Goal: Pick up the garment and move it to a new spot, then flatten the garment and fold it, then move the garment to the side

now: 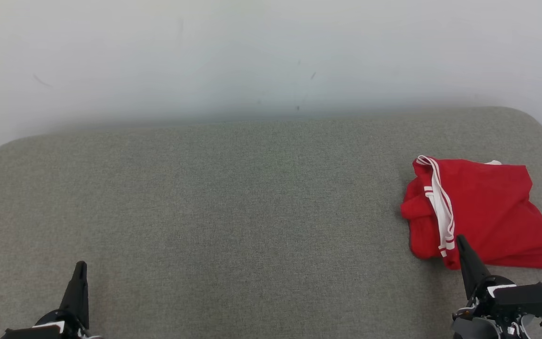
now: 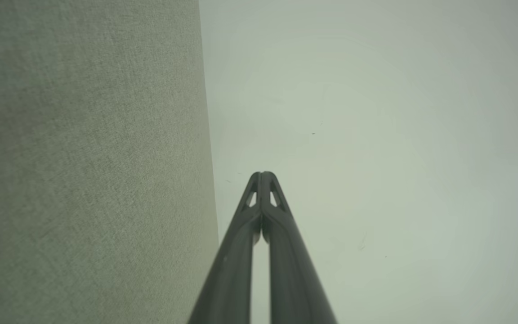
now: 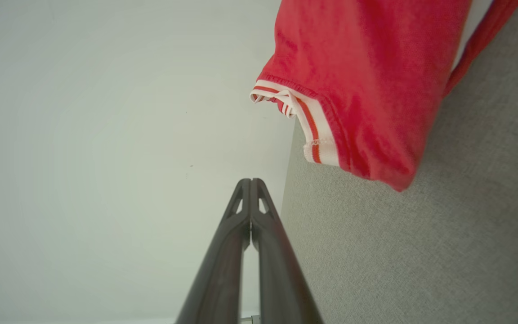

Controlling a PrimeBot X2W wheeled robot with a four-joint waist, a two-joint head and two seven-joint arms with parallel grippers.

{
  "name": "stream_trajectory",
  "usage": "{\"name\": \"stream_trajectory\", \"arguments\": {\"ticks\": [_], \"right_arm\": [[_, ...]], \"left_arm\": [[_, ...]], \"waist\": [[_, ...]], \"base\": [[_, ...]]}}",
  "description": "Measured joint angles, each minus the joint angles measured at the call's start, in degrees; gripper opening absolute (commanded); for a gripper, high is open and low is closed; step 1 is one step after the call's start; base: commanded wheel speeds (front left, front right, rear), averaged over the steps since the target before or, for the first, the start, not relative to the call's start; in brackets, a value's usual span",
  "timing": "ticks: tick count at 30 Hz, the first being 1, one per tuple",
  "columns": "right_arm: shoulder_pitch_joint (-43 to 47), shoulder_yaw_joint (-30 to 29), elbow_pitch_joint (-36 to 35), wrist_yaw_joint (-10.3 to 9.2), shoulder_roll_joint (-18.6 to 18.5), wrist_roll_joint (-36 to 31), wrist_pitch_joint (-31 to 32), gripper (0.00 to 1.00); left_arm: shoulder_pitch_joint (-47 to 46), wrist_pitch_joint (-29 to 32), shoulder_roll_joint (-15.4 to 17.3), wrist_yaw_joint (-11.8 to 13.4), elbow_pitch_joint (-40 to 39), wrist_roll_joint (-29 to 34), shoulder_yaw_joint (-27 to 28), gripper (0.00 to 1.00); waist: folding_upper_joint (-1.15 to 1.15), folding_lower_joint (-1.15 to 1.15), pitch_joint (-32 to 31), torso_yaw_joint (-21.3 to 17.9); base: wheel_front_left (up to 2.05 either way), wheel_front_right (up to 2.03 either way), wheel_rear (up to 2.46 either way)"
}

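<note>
A red garment [image 1: 482,212] with white striped trim lies folded in a compact stack at the right end of the grey fabric surface [image 1: 233,212]. In the right wrist view the garment [image 3: 371,76] fills the upper right, its striped cuff hanging toward the wall side. My right gripper [image 1: 460,239] is shut and empty, its tip at the garment's near edge; I cannot tell whether it touches the cloth. Its fingers [image 3: 250,181] are pressed together. At the lower left my left gripper [image 1: 81,264] is shut and empty, well away from the garment, fingers [image 2: 263,174] closed tip to tip.
The grey surface runs wide with rounded back corners, and a pale wall [image 1: 271,56] stands behind it. The left and middle of the surface are bare fabric. The garment lies close to the right edge.
</note>
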Motion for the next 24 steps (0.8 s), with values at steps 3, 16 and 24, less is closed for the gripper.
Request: {"name": "stream_trajectory", "arguments": {"ticks": [3, 16, 24], "right_arm": [[-0.01, 0.00, 0.00, 0.00, 0.00, 0.00, 0.00, 0.00], [-0.02, 0.00, 0.00, 0.00, 0.00, 0.00, 0.00, 0.00], [-0.03, 0.01, 0.00, 0.00, 0.00, 0.00, 0.00, 0.00]], "left_arm": [[0.00, 0.00, 0.00, 0.00, 0.00, 0.00, 0.00, 0.00], [0.00, 0.00, -0.01, 0.00, 0.02, -0.01, 0.00, 0.00], [0.00, 0.00, -0.01, -0.01, 0.02, -0.01, 0.00, 0.00]], "waist": [[0.00, 0.00, 0.00, 0.00], [0.00, 0.00, 0.00, 0.00], [0.00, 0.00, 0.00, 0.00]], "base": [[0.00, 0.00, 0.00], [0.00, 0.00, 0.00], [0.00, 0.00, 0.00]]}}
